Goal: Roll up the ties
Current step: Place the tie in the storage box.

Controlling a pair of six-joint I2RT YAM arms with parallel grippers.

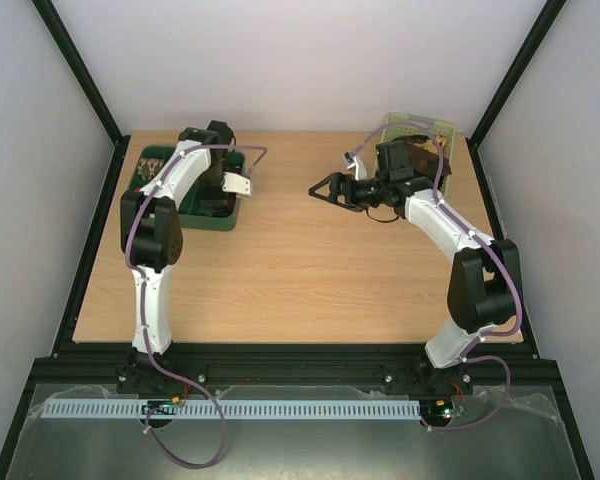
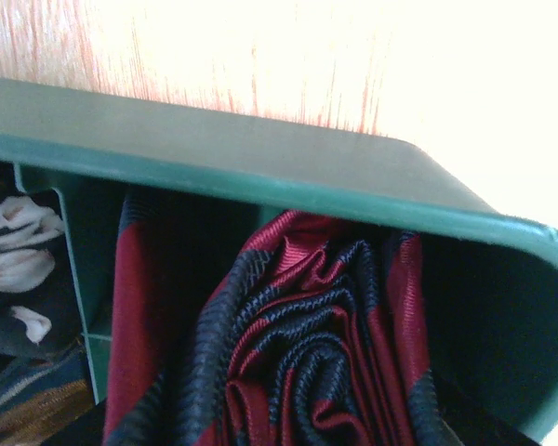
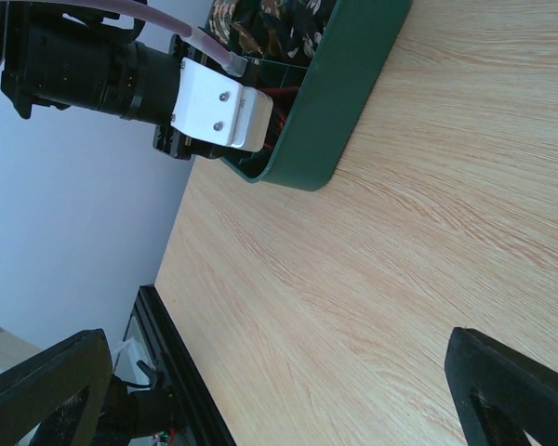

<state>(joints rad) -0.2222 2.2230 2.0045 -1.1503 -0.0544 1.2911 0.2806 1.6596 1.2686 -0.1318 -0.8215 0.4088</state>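
Farthest left, the dark green tray (image 1: pixel 205 222) was set at the far corner of the surface (image 1: pixel 310 290), with the left arm (image 1: pixel 175 180) dipped into it. The left fingers were hidden inside the tray in every view, so whether they were spread or closed could not be told. A dark red tie (image 2: pixel 307 372) with navy stripes, already coiled, was lodged in the tray's end compartment just below the rim, its spiral turned toward the wrist camera. Beyond the divider, a dark tie with pale flowers (image 2: pixel 19 265) was lying in the next compartment.

The step in hand was judged to be the seating of that roll. It would best be pressed down evenly and released slowly, so that the coil is not sprung loose or dragged out as the arm is lifted.

Mid-surface, the right fingers (image 3: pixel 46 386) were held wide apart over bare wood, with nothing between them. At the far right stood the pale green basket (image 1: pixel 420 120). Dark patterned fabric (image 1: pixel 425 150), probably ties not yet rolled, was glimpsed in it, though much was covered by the arm.
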